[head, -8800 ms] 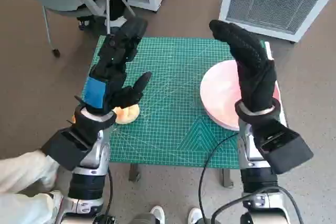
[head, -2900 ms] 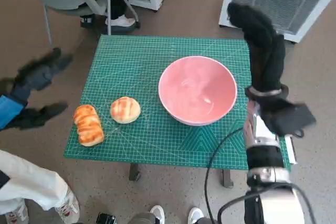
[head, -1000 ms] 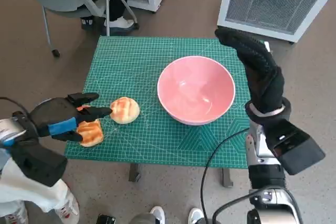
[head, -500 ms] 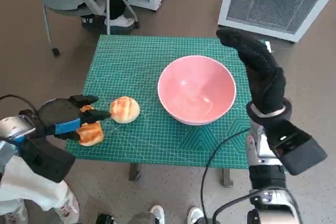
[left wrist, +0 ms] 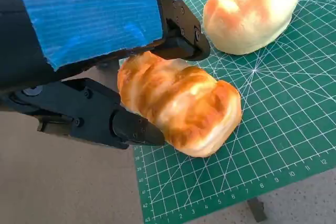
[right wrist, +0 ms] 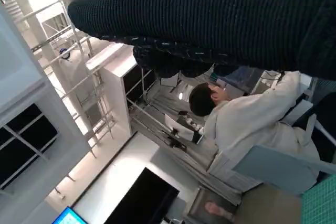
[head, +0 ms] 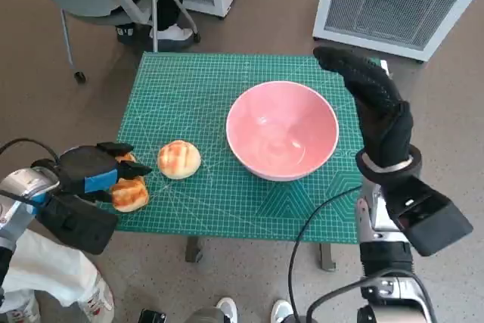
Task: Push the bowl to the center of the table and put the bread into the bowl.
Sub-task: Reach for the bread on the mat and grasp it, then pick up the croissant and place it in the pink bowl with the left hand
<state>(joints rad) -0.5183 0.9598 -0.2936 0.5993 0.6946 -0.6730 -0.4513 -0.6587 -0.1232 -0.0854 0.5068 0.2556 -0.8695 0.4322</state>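
1. Long golden-brown crusty bread loaf (left wrist: 178, 106) lying at the near left edge of the green gridded cutting-mat tabletop (head: 219, 104); in the head view at (head: 128, 193).
2. Flanked by black fingers (left wrist: 94, 121) of the left hand (head: 91, 172), one below, one above near the loaf's end; contact looks likely on the lower side, firm grip not confirmed. Hand half closed around the loaf, nothing lifted.
3. Round pale bun (head: 179, 159) just beside the loaf, apart from it, toward the bowl.
4. Wide pink glossy bowl (head: 282, 129) sitting roughly mid-tabletop, slightly right of centre; push step judged done or nearly so. Bowl empty.
5. Right hand (head: 374, 100) in black knitted glove raised at the bowl's far right rim, fingers extended, holding nothing; not touching the rim.
6. Step in hand, judged: securing the loaf. Close both sides evenly across the loaf's middle, not its end. Squeeze gently; crust likely soft, apt to dent. Lift straight up clear of the bun before travelling right. Release low over the bowl's middle.
7. Risk: loaf so near the edge, a sideways nudge could tip it off.
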